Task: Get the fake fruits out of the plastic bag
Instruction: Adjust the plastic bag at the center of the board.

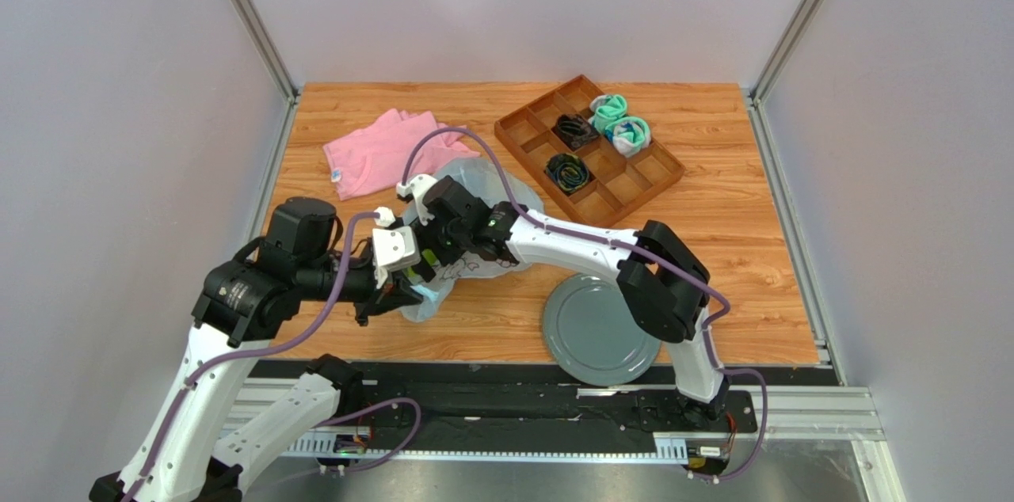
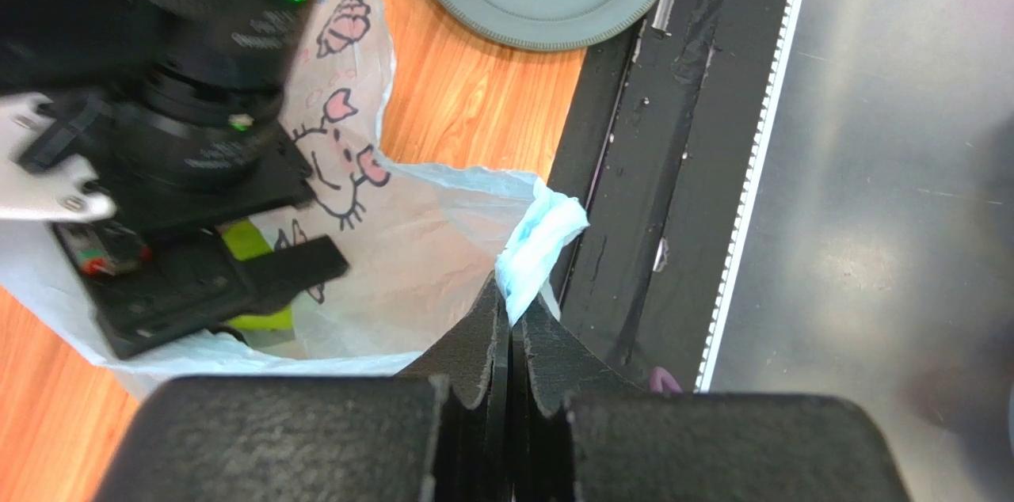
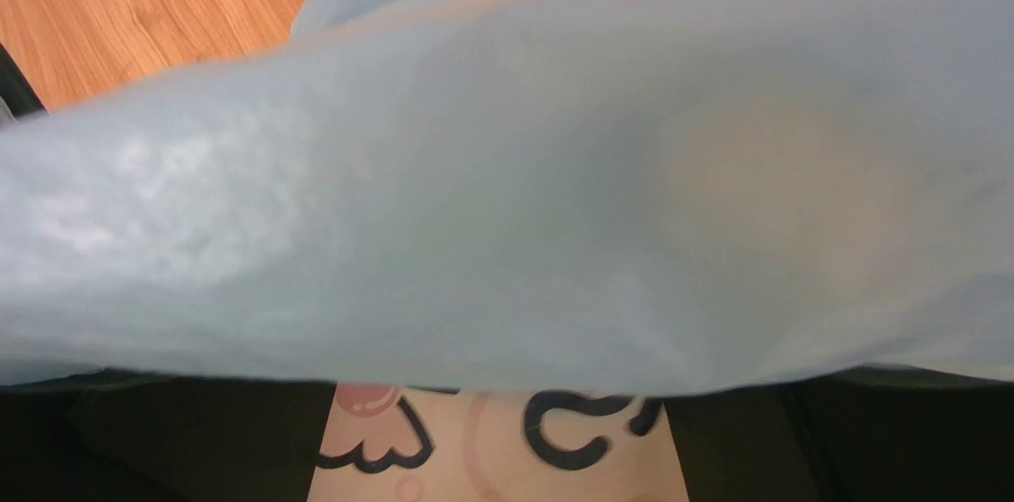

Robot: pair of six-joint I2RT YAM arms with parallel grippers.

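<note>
Requesting status: how much of the unloading is done? (Operator)

None that you can confirm. No fruit shows outside the plastic bag [image 2: 417,229], which lies on the table near the arms, beside the grey plate [image 1: 601,330]. (Manual)

Where are my grippers? (Operator)

Your left gripper [image 2: 512,342] has its jaws pressed together on the bag's pale-blue rim, holding the mouth up. Your right gripper [image 3: 500,466] is at the bag mouth under the film, jaws spread wide, with nothing seen between them but printed plastic. (Manual)

What can you see inside? (Operator)

A lime-green fruit [image 2: 252,243] sits just behind your right gripper. A pale yellow shape [image 3: 774,181] shows through the film, too blurred to name. Judge the whole removal as outstanding. (Manual)
</note>
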